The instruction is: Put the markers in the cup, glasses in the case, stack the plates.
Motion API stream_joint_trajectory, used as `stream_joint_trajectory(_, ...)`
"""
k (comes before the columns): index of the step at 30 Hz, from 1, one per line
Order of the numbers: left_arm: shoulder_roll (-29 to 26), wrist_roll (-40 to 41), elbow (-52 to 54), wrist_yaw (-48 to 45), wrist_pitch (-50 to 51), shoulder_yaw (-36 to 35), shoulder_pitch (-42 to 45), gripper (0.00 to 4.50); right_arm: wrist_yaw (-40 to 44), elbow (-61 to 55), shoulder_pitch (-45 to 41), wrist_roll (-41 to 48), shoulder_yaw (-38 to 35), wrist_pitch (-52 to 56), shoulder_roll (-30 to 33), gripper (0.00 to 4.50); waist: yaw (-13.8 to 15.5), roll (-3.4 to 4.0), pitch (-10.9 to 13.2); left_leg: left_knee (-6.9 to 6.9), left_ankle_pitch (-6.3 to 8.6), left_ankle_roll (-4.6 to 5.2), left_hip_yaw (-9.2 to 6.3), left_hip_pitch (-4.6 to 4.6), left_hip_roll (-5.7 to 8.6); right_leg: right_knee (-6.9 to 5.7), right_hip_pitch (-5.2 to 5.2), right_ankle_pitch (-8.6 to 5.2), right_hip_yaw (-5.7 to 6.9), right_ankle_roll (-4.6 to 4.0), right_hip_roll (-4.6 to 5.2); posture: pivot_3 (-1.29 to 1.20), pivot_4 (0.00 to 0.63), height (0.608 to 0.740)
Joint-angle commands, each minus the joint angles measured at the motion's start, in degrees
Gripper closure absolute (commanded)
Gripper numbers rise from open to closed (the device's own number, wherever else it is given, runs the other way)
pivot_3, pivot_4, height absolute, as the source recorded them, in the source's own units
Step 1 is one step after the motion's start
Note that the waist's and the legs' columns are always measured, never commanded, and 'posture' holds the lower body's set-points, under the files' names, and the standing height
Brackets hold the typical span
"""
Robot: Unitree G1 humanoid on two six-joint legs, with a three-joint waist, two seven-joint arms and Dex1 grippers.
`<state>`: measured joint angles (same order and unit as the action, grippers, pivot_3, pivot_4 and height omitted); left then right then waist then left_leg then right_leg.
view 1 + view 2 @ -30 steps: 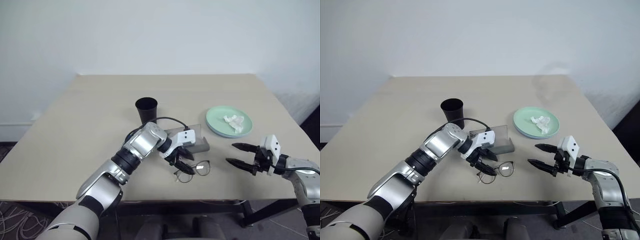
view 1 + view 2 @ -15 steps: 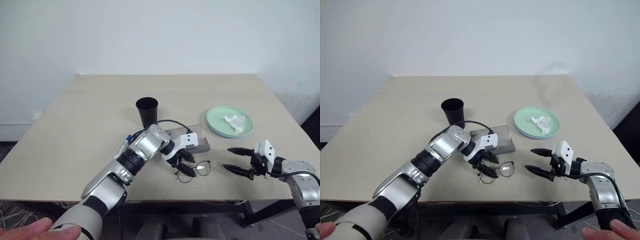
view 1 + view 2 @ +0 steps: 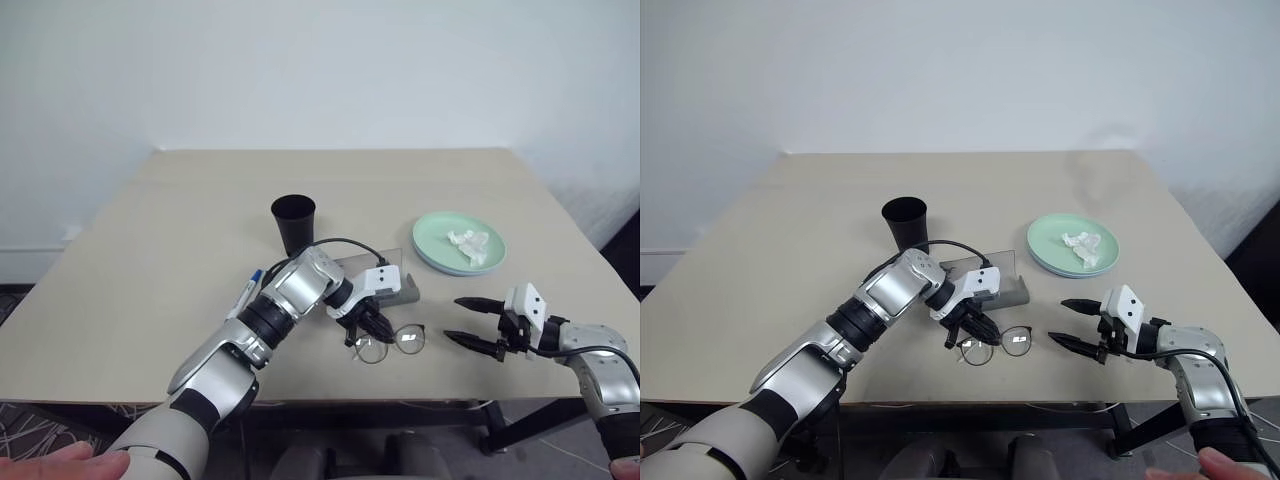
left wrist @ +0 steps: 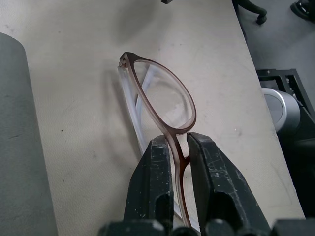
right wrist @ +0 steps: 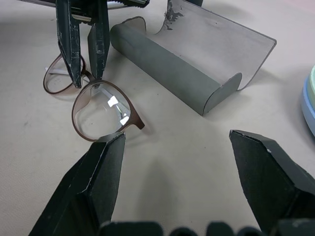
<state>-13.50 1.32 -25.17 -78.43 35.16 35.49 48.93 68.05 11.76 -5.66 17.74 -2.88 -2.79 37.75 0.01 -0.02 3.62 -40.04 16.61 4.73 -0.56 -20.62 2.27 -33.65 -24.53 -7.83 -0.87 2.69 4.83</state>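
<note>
left pincer [image 4: 173, 147] pinches the glasses [image 3: 390, 342] at the bridge, seemingly resting on the bench [image 3: 150, 260] near its front edge beside the open case [image 3: 395, 285]; right pincer [image 3: 472, 321] spread wide.

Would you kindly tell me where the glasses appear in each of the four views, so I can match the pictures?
Left eye view: glasses near the table's front edge, just in front of the grey case.
Right eye view: same spot, below centre.
Left wrist view: centre, bridge pinched between the left gripper's fingers.
Right wrist view: on the left, beside the open case.
Shared landmark: the case.
</note>
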Motion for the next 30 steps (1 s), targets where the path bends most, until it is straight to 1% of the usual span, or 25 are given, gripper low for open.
stream_joint_trajectory(1,0.2,-0.1,0.6,0.0,-0.8,-0.7,1.2,4.33,-0.4,-0.5,-0.6,-0.4,-0.4,-1.3,0.5,0.82,0.0,0.01,0.0,0.0,0.0,0.0,0.0,0.0,0.0,-0.01,0.0,0.0,0.0,0.0,0.0,0.0,0.0,0.74)
stream_joint_trajectory(2,0.2,-0.1,0.5,0.1,-0.9,-0.9,1.2,4.49,-0.5,-0.4,-0.8,-0.5,-0.3,-1.3,0.5,0.82,0.0,0.02,0.0,0.0,0.0,0.0,0.0,0.01,0.0,-0.03,0.0,0.0,0.0,0.0,0.0,0.0,0.0,0.74)
stream_joint_trajectory(13,0.4,0.8,0.4,0.6,-2.1,-3.6,2.3,4.49,-0.7,1.2,-2.2,-1.5,0.1,-1.9,0.5,0.82,0.0,0.04,0.0,-0.12,0.0,0.0,-0.01,0.0,0.0,-0.05,0.05,0.0,0.0,0.0,0.0,0.0,0.0,0.74)
stream_joint_trajectory(22,-1.1,3.2,1.1,0.8,-3.8,-9.9,7.6,4.49,-2.5,6.5,-4.7,-3.4,0.0,-4.7,0.6,0.82,0.0,-0.03,0.0,-0.1,0.05,0.04,-0.03,-0.03,0.0,-0.05,0.0,0.01,0.01,0.01,-0.01,0.0,0.0,0.74)
stream_joint_trajectory(26,-0.9,2.6,-3.3,4.4,-6.1,-13.3,12.0,4.49,-2.3,7.7,-5.4,-3.6,0.2,-5.3,0.5,0.82,0.0,-0.03,0.0,-0.09,0.05,0.05,-0.04,-0.05,0.02,-0.05,0.0,0.01,0.01,0.02,-0.01,0.0,0.0,0.74)
stream_joint_trajectory(30,-1.7,-3.1,-13.3,10.1,-14.5,-12.0,15.8,4.49,-2.4,8.2,-5.9,-3.7,0.4,-5.8,0.1,0.82,0.0,-0.03,0.0,-0.09,0.05,0.05,-0.03,-0.02,0.06,-0.03,0.02,0.03,-0.01,0.05,0.0,0.0,0.0,0.74)
